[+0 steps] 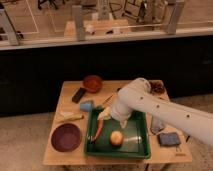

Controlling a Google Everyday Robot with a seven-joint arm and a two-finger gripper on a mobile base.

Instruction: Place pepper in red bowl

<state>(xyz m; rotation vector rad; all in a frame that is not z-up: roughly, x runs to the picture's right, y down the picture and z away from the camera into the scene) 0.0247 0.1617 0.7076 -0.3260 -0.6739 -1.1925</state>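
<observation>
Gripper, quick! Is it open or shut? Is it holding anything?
Gripper: open, holding nothing, well above the pepper in the green tray.

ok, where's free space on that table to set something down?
Free: back-left table corner, left of the black block; tray floor right of the apple. Crowded: tray's left, where the tool hangs by the pepper; blue cup alongside.

My pale gripper hangs over the rear left corner of the green tray, beside the red-orange pepper. The red bowl is glossy reddish-brown at the back edge of the tabletop; the purple bowl, front left, is dark.
</observation>
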